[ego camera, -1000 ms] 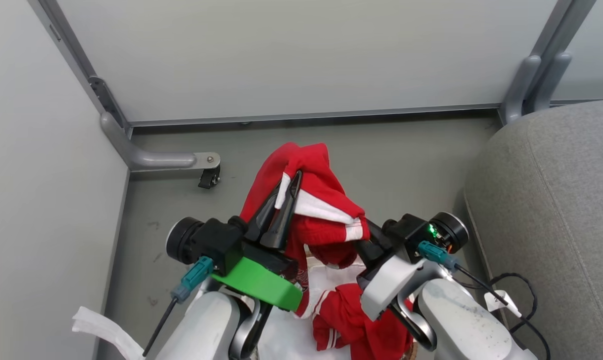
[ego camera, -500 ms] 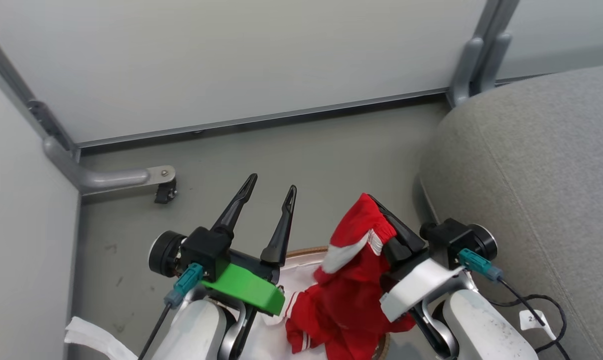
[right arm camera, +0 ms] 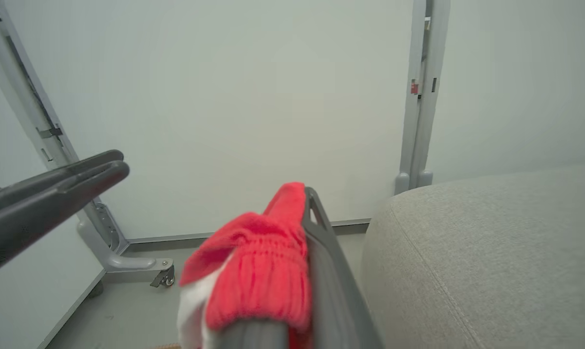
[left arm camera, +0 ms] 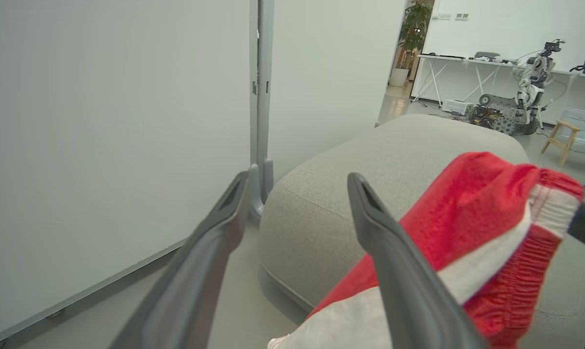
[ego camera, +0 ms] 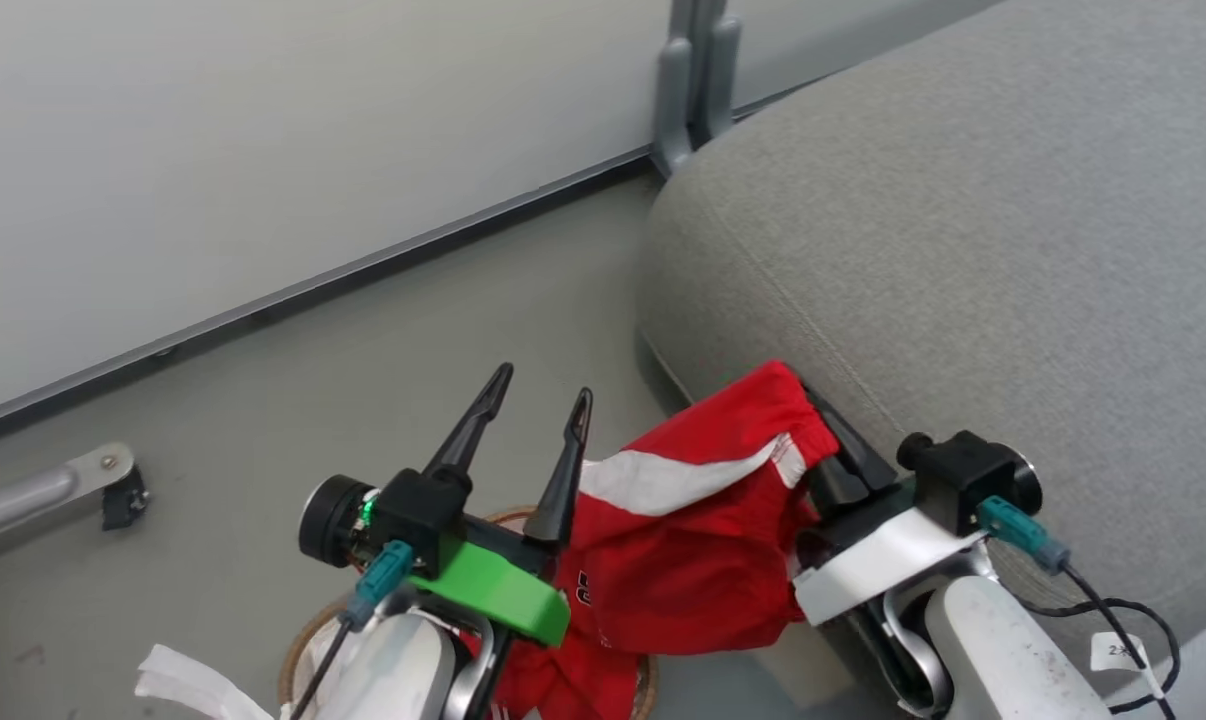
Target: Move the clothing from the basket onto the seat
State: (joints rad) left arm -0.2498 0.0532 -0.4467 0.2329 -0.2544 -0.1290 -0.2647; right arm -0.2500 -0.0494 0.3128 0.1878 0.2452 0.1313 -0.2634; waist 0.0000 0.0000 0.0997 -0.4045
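Now, clothing point(ego camera: 693, 540): stretched slantwise, gathered end up at the seat point(ego camera: 963, 250) edge, tail over basket point(ego camera: 298, 650)
Right pincer point(ego camera: 811, 392): clamped on gathered end
Left pincer point(ego camera: 543, 382): spread, empty

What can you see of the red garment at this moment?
The red garment is soft fabric with a broad white stripe, a gathered elastic hem and a small black mark near its left edge. The right hand is shut on the bunched hem and holds it up beside the grey seat; the rest hangs crumpled toward the basket. The open left hand stands next to it, not gripping it.
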